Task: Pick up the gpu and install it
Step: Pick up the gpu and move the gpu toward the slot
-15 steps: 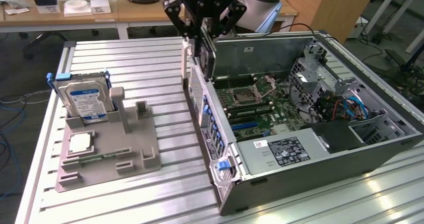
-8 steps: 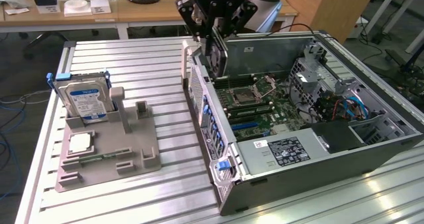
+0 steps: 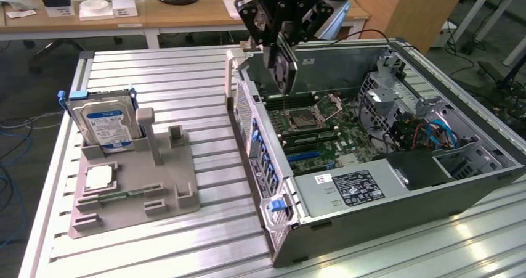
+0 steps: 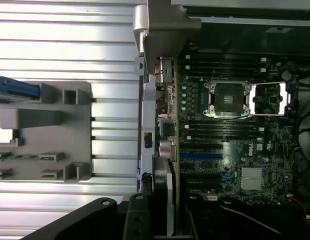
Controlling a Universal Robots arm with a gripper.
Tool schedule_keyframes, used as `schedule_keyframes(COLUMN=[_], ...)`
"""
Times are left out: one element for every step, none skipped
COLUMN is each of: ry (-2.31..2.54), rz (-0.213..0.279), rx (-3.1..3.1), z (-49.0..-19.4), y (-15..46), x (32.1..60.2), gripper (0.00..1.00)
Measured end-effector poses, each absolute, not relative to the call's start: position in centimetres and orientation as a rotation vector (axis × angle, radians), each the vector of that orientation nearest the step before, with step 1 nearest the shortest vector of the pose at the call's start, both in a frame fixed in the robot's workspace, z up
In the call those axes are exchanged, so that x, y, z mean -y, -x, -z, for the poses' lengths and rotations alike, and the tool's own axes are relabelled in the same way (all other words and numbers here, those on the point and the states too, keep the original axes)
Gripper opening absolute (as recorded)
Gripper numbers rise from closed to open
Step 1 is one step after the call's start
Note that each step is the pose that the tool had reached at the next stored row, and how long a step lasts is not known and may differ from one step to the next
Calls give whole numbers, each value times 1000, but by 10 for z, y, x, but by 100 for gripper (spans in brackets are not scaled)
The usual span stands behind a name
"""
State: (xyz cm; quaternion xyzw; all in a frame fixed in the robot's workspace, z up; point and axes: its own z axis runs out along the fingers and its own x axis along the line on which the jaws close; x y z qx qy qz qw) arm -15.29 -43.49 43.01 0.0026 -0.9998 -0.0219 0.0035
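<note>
Fingers (image 3: 265, 34) of the black robot gripper (image 3: 284, 42) pinch the top edge of the thin dark rectangular gpu card (image 3: 284, 68), which hangs upright over the green motherboard (image 3: 316, 127) inside the open grey computer case (image 3: 395, 192). Well apart, a silver hard drive with a blue-white label (image 3: 103, 127) stands in a grey plastic holder (image 3: 177, 198) on the ribbed aluminium table (image 3: 164, 74).

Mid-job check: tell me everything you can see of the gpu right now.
The gpu is a thin, flat, dark card that looks like a black board, and it hangs upright. The pincer is clamped on its upper end, and nothing else visibly touches it. It is in the air over the open computer case, close to the case wall on the exterior view's left. It sits above the motherboard and is not seated in any slot. Its bracket cannot be made out clearly.
</note>
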Motion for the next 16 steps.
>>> schedule_keyframes(ry=[-8,-8,-8,-8,-8,-8,-7,-4,-1,4,8,14,22,27,29,29], rz=[68,69,68,69,69,68,69,69,69,69,69,69,69,69,69,69], rx=[3134,3134,3134,3134,3134,3134,3134,3134,3134,3134,3134,3134,3134,3134,3134,3134], z=[-430,-430,-430,-430,-430,-430,-430,-430,-430,-430,-430,-430,-430,-430,-430,-429], y=[150,147,145,142,140,137,135,133,131,130,128,127,127,125,123,120], x=[435,435,435,435,435,435,435,435,435,435,435,435,435,435,434,434], gripper=[28,28,28,28,28,28,28,28,28,28,28,28,28,28,28,28])
